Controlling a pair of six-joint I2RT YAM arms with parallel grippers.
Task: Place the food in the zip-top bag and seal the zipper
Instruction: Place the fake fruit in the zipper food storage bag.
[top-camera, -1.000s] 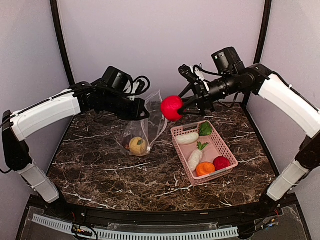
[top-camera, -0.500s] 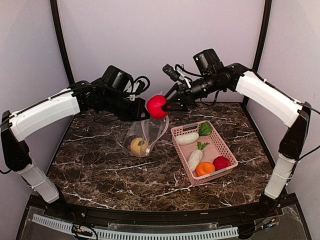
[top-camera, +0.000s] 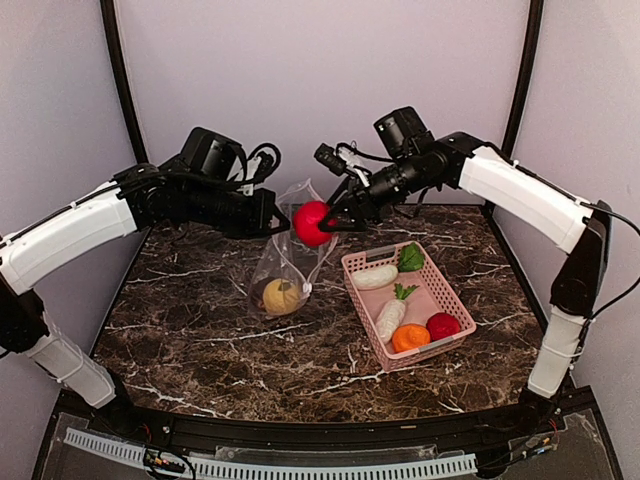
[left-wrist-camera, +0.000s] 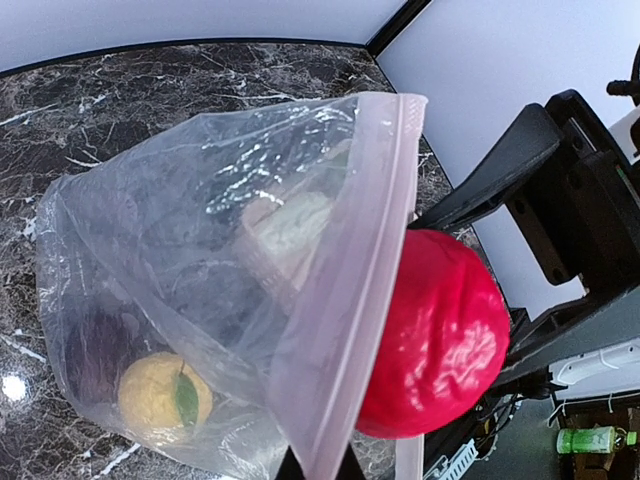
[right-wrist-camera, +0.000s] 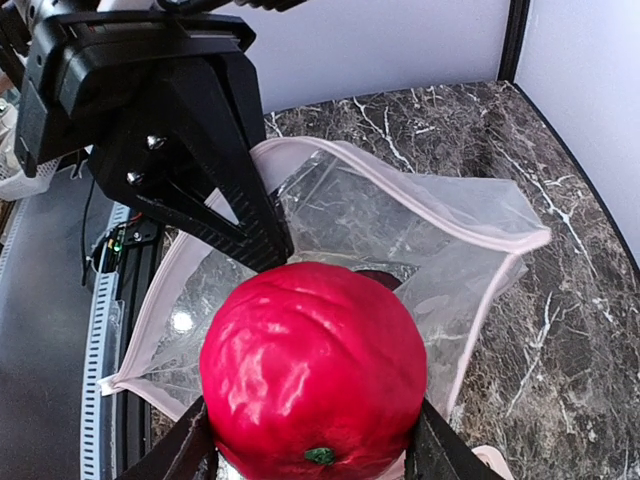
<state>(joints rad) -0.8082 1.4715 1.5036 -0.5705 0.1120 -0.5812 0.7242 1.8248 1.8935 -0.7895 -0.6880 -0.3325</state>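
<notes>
My left gripper (top-camera: 274, 222) is shut on the pale zipper (left-wrist-camera: 372, 250) edge of the clear zip-top bag (top-camera: 287, 262), and the bag hangs with its mouth open. A yellow-peach ball (top-camera: 281, 296) and a dark purple piece (left-wrist-camera: 95, 350) lie at its bottom. My right gripper (top-camera: 326, 221) is shut on a red ball (top-camera: 311, 222), one piece of the food, right at the bag's mouth. From the right wrist, the red ball (right-wrist-camera: 315, 385) sits over the opening ringed by the zipper (right-wrist-camera: 330, 150). In the left wrist view the red ball (left-wrist-camera: 440, 335) touches the strip's outer side.
A pink mesh basket (top-camera: 446, 290) stands on the marble table to the right of the bag. It holds two white radishes (top-camera: 375, 277), an orange piece (top-camera: 410, 338), another red ball (top-camera: 442, 326) and a green leafy piece (top-camera: 410, 258).
My right arm has carried the red ball left and slightly down to the bag's mouth. My left arm has drawn back leftward a little, still holding the bag's edge.
</notes>
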